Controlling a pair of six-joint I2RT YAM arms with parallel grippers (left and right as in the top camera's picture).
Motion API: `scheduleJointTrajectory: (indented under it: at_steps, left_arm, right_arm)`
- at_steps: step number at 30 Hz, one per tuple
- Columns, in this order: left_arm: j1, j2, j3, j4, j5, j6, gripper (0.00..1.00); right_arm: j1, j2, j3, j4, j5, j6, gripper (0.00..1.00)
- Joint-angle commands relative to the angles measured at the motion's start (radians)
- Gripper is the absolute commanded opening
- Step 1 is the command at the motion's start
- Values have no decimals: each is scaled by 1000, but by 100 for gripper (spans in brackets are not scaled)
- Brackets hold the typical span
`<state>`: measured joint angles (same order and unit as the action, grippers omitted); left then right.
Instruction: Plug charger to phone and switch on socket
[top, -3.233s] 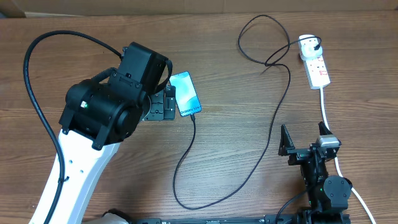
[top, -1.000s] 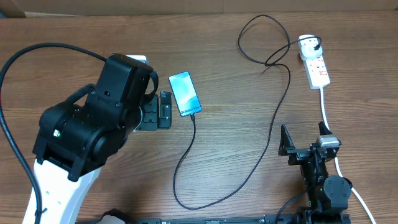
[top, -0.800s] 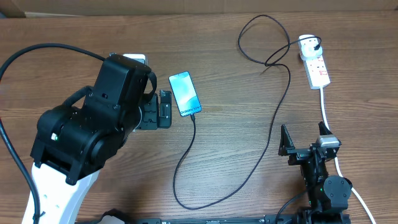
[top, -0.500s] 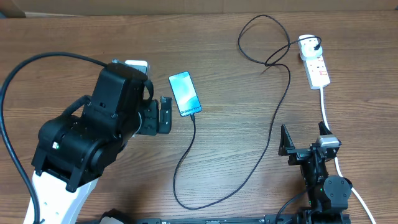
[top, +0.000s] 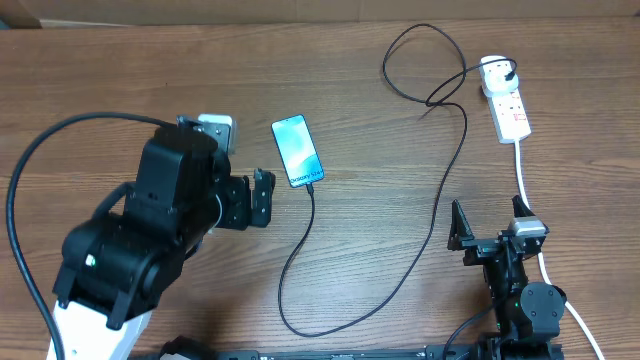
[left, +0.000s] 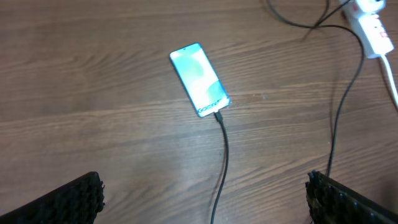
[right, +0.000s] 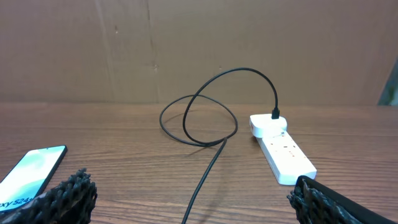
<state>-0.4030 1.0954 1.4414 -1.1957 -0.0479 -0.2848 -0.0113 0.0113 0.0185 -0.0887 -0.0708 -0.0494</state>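
Phone (top: 298, 151) lies flat on worktop (top: 150, 80), screen up & lit pale teal, roughly centre-left. Long axis runs far-to-near, near end skewed a bit to the right. Its port end faces the robot's side.

Charger (top: 440, 205) connector sits at that near end, looks seated in the port. From there the thin blk cable drops toward the near edge, curls round, climbs up the right-centre, makes a loose loop at the far side & ends in the blk plug.

Socket (top: 506, 105) is far right and well apart from the phone. Its long axis also runs far-to-near, w/ the plug seated in its far end. The thick white cord leaves its near end toward the right arm.

Writing: in the right wrist view the phone's near end reads "…S24", the rest is cut off. Red markings on the strip are too small to read, so can't tell the switch position.

Left pincer (top: 262, 198) is released, fingers spread wide w/ nothing between. It sits just left of the phone, not touching. Right pincer (top: 488, 225) is likewise spread & empty, at the near right.
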Motion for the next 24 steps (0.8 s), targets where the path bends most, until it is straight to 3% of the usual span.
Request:
scheduleJointTrajectory:
  at_steps: [1,13,24]
  left_arm:
    - [12,-45,-69,45,55,62,100]
    - [109,-180,-257,187,205,128,99]
    - [110,-323,-441,336,240,132,100]
  right_arm:
    - [5,-8,-10,8,10,-4,100]
    - [5,-8,-10,8,10,-4,100]
    - [5,-8,-10,7,10,-3,100]
